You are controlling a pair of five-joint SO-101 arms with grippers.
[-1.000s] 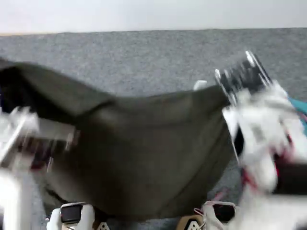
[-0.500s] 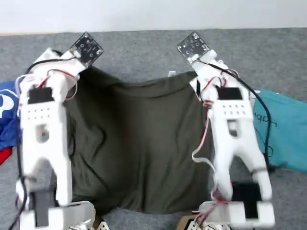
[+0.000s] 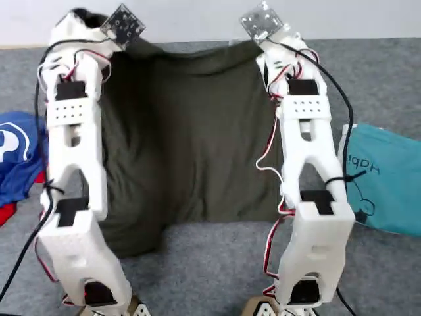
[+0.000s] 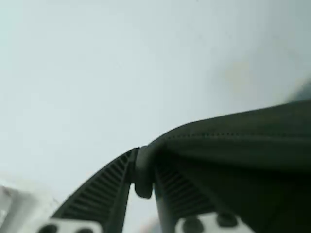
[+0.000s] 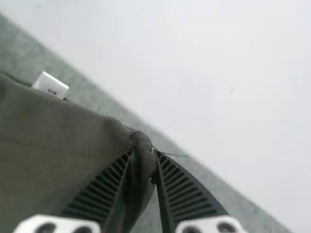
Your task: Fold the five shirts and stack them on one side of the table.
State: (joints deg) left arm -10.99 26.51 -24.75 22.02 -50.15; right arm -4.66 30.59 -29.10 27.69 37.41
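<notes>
A dark olive shirt (image 3: 191, 138) lies stretched over the grey table between my two arms, its far edge held up near the table's back. My left gripper (image 4: 142, 180) is shut on one far corner of the olive shirt (image 4: 233, 145), with cloth bunched between its fingers. My right gripper (image 5: 142, 160) is shut on the other far corner of the olive shirt (image 5: 53, 145); a small white label (image 5: 51, 86) shows at that hem. In the high view the left gripper (image 3: 89, 23) and the right gripper (image 3: 253, 36) stand at the far edge.
A blue shirt with white print (image 3: 16, 158) lies crumpled at the left edge over something red (image 3: 6, 212). A teal shirt (image 3: 385, 187) lies at the right edge. The grey table (image 3: 217, 263) is bare in front of the olive shirt. A pale wall (image 3: 197, 16) runs behind.
Both arms have swung from the near side to the far edge, carrying the olive shirt's corners and pulling it out flat. The shirt's near edge has slid away from the arm bases.
</notes>
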